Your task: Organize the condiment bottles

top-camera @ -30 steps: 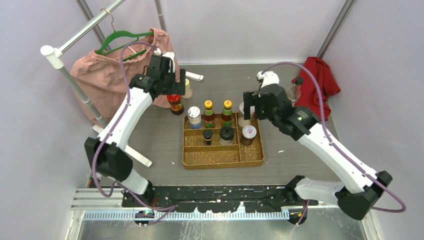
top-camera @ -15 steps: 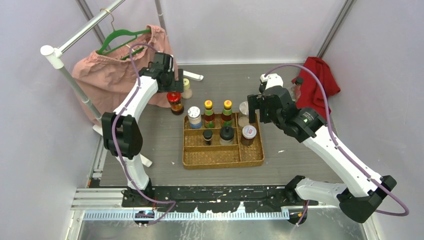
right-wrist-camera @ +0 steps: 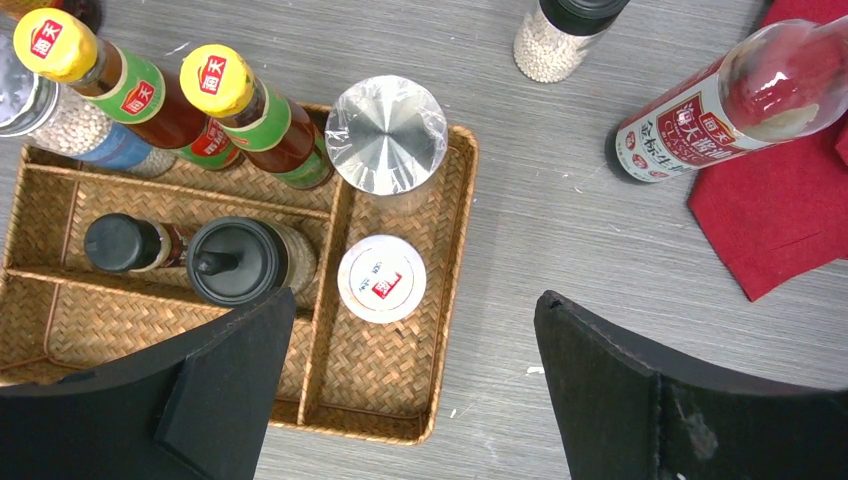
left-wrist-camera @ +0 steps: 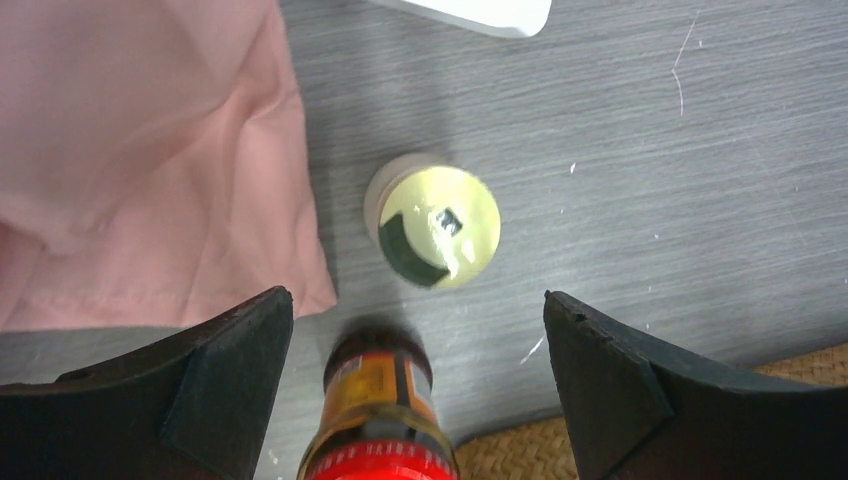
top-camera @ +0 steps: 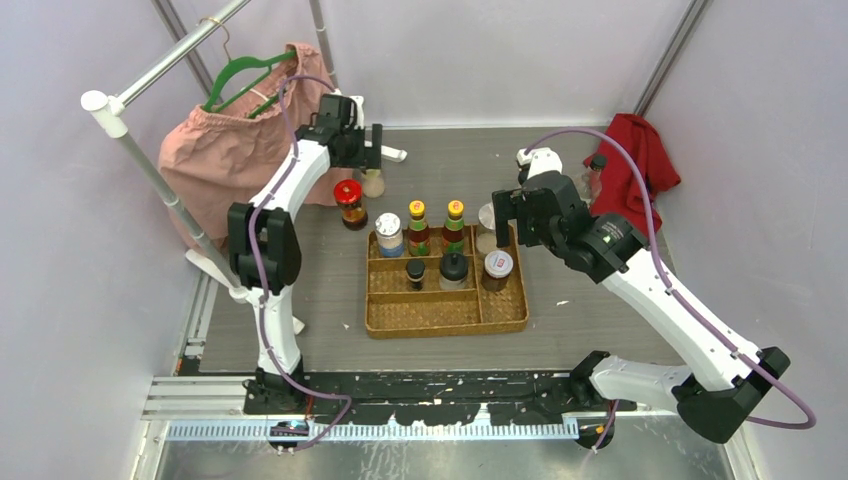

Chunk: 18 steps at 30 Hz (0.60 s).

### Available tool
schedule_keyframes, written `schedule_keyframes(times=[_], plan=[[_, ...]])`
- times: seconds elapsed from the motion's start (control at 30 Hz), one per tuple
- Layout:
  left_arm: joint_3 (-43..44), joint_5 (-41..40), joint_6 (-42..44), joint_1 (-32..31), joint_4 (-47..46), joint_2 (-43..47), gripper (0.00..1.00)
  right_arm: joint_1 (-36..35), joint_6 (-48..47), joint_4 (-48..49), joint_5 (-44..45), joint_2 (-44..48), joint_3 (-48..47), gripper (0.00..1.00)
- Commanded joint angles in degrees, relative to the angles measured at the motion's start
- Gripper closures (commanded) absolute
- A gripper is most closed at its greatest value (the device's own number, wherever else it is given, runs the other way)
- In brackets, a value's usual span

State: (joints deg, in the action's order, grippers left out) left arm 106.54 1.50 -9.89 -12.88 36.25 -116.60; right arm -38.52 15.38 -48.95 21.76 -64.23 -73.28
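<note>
The tan woven tray [top-camera: 440, 312] holds two yellow-capped sauce bottles [top-camera: 417, 226], a blue-labelled shaker [top-camera: 388, 235], a silver-lidded shaker [top-camera: 489, 226], a white-lidded jar [top-camera: 497, 268] and two black-capped bottles [top-camera: 453, 269]. A red-capped jar [top-camera: 349, 203] and a pale-yellow-lidded jar [top-camera: 373, 182] stand on the table left of the tray. My left gripper [left-wrist-camera: 415, 310] is open and empty above these two, with the pale lid [left-wrist-camera: 434, 225] ahead of it. My right gripper [right-wrist-camera: 410, 310] is open and empty above the tray's right compartment [right-wrist-camera: 380, 380].
A pink cloth [top-camera: 215, 150] on a green hanger hangs at the back left, close to the left gripper. A red cloth [top-camera: 630, 160] at the back right lies beside a clear red-labelled bottle [right-wrist-camera: 720, 105]. A black-capped shaker [right-wrist-camera: 560, 35] stands beside it.
My left arm has swung down, back and right, towards the pale-lidded jar. The right gripper has drawn slightly away from the tray's silver-lidded shaker.
</note>
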Motion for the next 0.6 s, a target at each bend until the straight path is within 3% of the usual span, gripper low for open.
schedule_keyframes(times=[0.0,0.23,0.57], plan=[[5.0,3.4,1.9,0.1,-3.4,-3.6,0.04,-0.2,-0.8,0.9,0.3,-0.3,-0.3,0.04],[7.4,3.9,2.9,0.1,-5.4,-7.5,0.06,-0.2,-1.1,0.5,0.4,-0.5,-0.1,0.04],[7.1,4.8,1.9,0.1,-4.7,-8.6,0.33,-0.2,-1.1,1.0,-0.1,-0.8,1.6,0.04]])
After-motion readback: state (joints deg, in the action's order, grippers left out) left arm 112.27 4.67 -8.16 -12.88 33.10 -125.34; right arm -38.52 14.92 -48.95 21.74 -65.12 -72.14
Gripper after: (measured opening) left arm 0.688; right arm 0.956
